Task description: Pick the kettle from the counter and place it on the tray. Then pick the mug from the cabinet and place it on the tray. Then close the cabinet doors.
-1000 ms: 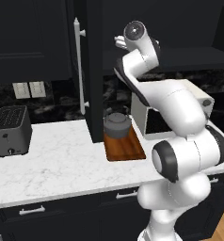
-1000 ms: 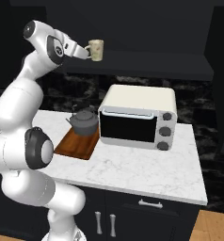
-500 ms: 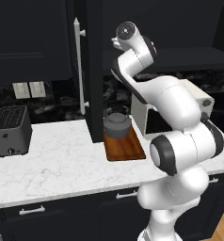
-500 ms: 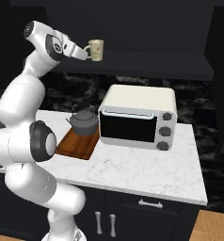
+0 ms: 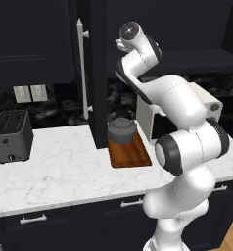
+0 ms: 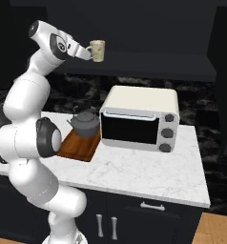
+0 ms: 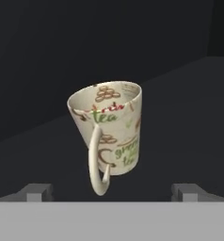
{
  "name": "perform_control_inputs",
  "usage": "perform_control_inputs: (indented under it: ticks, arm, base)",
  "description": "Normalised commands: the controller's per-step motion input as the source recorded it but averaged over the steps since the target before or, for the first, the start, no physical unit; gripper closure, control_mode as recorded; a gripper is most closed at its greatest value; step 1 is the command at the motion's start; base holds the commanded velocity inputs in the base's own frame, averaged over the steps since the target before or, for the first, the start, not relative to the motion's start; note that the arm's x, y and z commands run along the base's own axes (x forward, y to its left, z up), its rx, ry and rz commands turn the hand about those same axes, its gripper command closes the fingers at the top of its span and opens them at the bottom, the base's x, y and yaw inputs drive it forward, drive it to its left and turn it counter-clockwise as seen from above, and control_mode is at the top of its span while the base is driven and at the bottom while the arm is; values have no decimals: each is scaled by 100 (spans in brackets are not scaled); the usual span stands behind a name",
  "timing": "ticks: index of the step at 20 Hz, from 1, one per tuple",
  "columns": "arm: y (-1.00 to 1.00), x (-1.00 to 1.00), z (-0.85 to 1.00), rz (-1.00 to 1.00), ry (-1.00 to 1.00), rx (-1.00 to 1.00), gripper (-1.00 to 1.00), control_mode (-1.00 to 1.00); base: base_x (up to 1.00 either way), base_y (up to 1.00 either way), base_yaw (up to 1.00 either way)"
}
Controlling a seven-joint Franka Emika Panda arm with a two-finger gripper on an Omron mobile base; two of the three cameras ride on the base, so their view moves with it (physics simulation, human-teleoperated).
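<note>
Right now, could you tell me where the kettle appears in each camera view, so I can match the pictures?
Left base view: the kettle sits just right of centre, on the far end of the tray.
Right base view: the kettle sits left of centre, close beside the toaster oven.
Shared landmark: the reddish-brown tray under the kettle, on the white counter.

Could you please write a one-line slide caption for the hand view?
Open gripper lined up on the cream mug, handle facing the camera, on the dark cabinet shelf.
</note>
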Motion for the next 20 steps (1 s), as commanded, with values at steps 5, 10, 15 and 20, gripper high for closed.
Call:
perform_control_inputs:
  ticks: [5,10,15,20]
  arm:
    - [-13,10,-8,0,0,0,-100,-100]
    - [-8,8,-1,0,0,0,-100,-100]
    - [-1,8,0,0,0,0,-100,-100]
    - [0,3,0,0,0,0,-100,-100]
  base:
    - [0,0,0]
    - [0,0,0]
    - [0,0,0]
    - [0,0,0]
